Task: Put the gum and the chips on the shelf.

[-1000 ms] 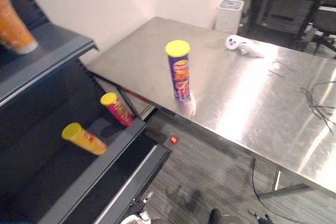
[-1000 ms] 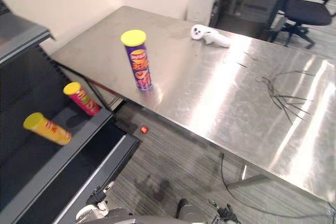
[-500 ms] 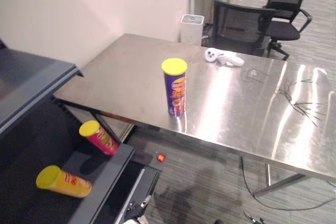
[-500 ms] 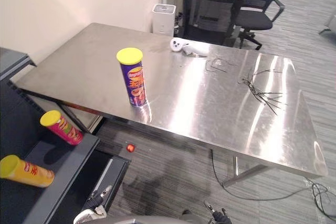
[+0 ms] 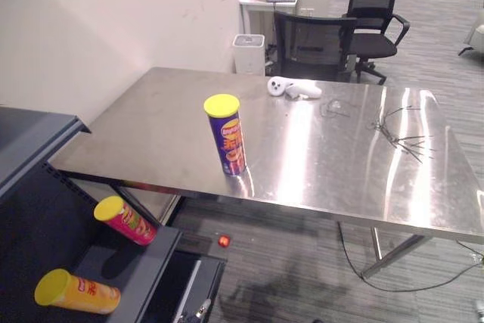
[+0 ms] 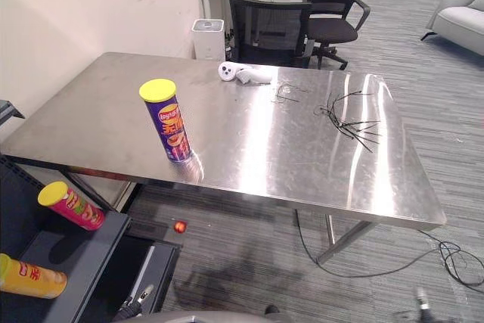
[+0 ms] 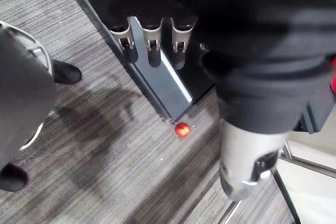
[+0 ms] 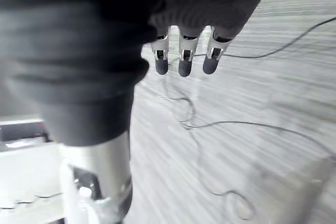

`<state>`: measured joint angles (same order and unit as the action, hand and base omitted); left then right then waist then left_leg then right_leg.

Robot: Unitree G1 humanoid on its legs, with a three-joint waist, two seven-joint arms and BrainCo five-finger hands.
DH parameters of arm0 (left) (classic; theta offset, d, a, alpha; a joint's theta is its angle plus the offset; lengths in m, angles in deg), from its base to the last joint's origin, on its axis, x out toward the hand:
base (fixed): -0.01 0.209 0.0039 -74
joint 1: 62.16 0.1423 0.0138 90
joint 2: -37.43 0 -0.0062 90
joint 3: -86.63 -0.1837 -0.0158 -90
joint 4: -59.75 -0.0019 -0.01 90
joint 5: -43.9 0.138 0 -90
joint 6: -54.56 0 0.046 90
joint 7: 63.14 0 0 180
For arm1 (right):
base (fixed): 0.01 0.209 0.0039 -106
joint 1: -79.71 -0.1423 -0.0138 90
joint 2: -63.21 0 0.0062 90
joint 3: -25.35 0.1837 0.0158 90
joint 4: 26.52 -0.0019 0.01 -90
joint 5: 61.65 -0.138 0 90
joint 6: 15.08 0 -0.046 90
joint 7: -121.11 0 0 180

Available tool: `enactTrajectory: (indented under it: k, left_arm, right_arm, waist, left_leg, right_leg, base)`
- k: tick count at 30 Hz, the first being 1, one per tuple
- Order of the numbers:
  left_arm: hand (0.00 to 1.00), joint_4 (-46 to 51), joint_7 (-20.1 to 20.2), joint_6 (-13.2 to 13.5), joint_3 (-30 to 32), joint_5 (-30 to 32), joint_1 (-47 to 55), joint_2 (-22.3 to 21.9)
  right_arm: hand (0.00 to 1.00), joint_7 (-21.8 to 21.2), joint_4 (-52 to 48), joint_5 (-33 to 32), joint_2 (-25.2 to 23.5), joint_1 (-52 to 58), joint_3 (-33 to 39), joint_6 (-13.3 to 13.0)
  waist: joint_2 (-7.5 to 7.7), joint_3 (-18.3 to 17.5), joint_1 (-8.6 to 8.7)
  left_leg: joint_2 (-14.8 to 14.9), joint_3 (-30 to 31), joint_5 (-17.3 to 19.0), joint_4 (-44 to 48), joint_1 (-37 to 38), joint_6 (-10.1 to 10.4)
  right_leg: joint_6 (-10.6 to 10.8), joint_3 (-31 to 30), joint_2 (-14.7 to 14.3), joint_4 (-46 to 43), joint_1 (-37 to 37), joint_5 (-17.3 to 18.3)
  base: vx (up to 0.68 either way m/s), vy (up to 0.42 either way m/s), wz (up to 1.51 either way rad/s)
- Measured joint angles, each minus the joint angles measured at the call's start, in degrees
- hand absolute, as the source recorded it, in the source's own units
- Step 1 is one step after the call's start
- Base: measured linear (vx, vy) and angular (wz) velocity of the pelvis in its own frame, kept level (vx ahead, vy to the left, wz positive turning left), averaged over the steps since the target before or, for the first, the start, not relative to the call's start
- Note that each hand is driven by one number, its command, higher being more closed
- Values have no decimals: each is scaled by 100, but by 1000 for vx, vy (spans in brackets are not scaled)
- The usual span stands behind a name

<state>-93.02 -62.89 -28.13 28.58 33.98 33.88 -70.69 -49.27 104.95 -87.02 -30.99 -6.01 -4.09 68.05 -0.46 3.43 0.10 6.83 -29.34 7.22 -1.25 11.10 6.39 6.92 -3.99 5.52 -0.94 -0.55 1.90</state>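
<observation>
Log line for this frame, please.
purple can: upright on table | pink can, yellow can: upright on shelf | left hand: open, empty | right hand: open, empty

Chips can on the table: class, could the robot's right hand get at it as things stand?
Probably yes. The chips can stands upright near the front edge of the table with nothing around it; the right hand hangs open and empty, though low over the floor.

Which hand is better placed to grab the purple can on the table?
Left, probably. The can stands on the left part of the table, nearer the shelf. The left hand and right hand both hang low, open and empty.
</observation>
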Motion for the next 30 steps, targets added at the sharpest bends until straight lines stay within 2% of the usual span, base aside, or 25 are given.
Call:
enactTrajectory:
  k: [2, 3, 5, 7, 10, 12, 14, 16, 21, 23, 30]
  left_arm:
    - [0, 136, -3, -24, -62, 9, -2, -27]
    - [0, 184, -7, -30, -130, 41, 0, -27]
    - [0, 313, -9, -32, -208, 234, 35, -29]
    - [0, 394, -8, -31, -252, 271, 69, -29]
    - [0, 395, -4, -33, -436, 446, 96, -21]
    - [0, 393, -2, -34, -484, 485, 90, -5]
    - [0, 338, 5, -30, -524, 627, 96, 19]
    - [0, 251, 12, -28, -618, 628, 103, 72]
    - [0, 120, 91, -28, -1069, 626, 154, 307]
    - [0, 121, 126, -28, -1188, 627, 154, 398]
    - [0, 129, 123, -11, -1436, 617, 160, 473]
  right_arm:
    - [0, 407, -1613, 21, 49, -28, -48, -45]
    - [0, 626, -2509, 94, 55, -21, -144, -158]
    - [0, 871, -3452, 512, 80, -78, -200, -340]
    - [0, 1062, -3874, 836, 134, -204, -205, -509]
    - [0, 1253, -4569, 1364, 269, -293, -543, -519]
    - [0, 1216, -4985, 1730, 420, -295, -878, -524]
    - [0, 932, -5247, 2072, 702, -376, -1480, -612]
    - [0, 570, -5209, 2080, 945, -549, -2043, -641]
    - [0, -433, -4463, 2024, 1503, -1032, -3335, -667]
    - [0, -613, -4231, 2002, 1542, -1165, -3648, -654]
    - [0, -1026, -3818, 1228, 1525, -1534, -4809, -635]
  waist:
    - [-7, -6, 42]
    - [0, -10, 59]
    - [53, -39, 74]
    - [107, -103, 70]
    - [160, -118, 90]
    - [169, -150, 98]
    - [171, -222, 124]
    - [168, -256, 124]
    - [155, -258, 60]
    - [132, -248, -22]
    - [63, -173, -50]
  left_leg:
    - [27, -50, -1, -3, 9, -1]
    - [37, -89, -1, -1, 13, -1]
    - [63, -123, 0, 4, 11, 1]
    - [87, -127, -1, 4, 2, 2]
    - [79, -118, 0, -6, -12, 2]
    - [62, -63, 1, -15, -47, 0]
    - [34, 76, 0, -12, -147, -2]
    - [14, 234, -1, 11, -218, -5]
    - [-52, 666, -3, 122, -485, -26]
    - [-61, 780, -7, 150, -541, -32]
    - [-162, 1150, -54, 167, -672, -106]
  right_leg:
    - [25, -68, -5, 15, 33, -15]
    - [30, -84, -13, 17, 39, -18]
    - [41, -101, -19, 38, 45, -26]
    - [33, -101, -28, 94, 34, -50]
    - [33, -94, -20, 98, 43, -50]
    - [34, -64, -1, 116, 49, -50]
    - [46, 34, 33, 165, 68, -59]
    - [56, 96, 34, 195, 75, -68]
    - [78, 384, 102, 210, 107, -85]
    - [76, 460, 121, 210, 106, -88]
    - [86, 750, 237, 264, 24, -141]
  base:
    - [-18, -30, -14]
    - [-18, -28, -9]
    - [-8, -30, -7]
    - [1, -33, -4]
    - [0, -26, -1]
    - [-10, -20, 8]
    - [-5, -26, 21]
    - [1, -40, 20]
    - [-6, -27, 30]
    - [2, -25, 25]
    - [-16, 5, 20]
